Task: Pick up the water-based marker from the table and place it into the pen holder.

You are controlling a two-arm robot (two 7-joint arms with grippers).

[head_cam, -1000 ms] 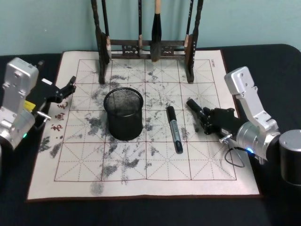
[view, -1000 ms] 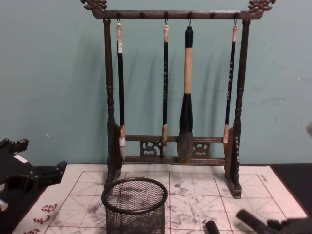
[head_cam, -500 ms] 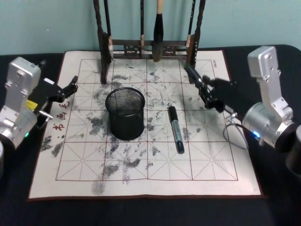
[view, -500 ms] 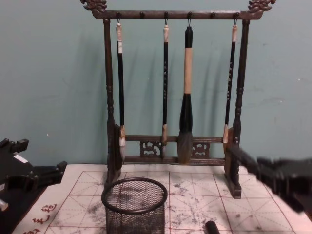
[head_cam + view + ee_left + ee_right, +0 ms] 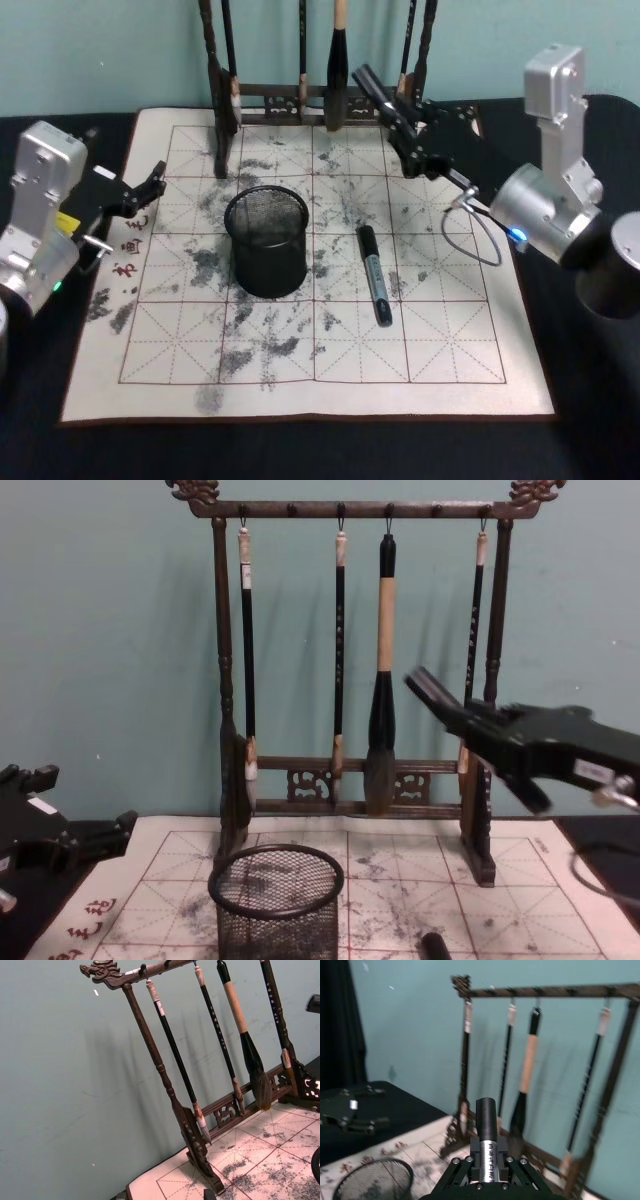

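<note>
My right hand (image 5: 408, 132): clamped on a marker (image 5: 486, 1115), held high near the brush rack (image 5: 222, 680).
My left hand (image 5: 140, 190): apart, at the mat's (image 5: 450, 330) left edge.
Pen holder (image 5: 266, 245): upright, another marker (image 5: 372, 273) lying beside.

Matt black metal mesh with smooth solid rim on the pen holder (image 5: 265, 240), centre left. Off-white, rough, ink-stained, felt-like mat (image 5: 440, 335). Dark wood, slightly glossy, on the brush rack (image 5: 222, 680), upper middle. Smooth black plastic marker (image 5: 486, 1110) in the right tool (image 5: 488, 1162).
</note>
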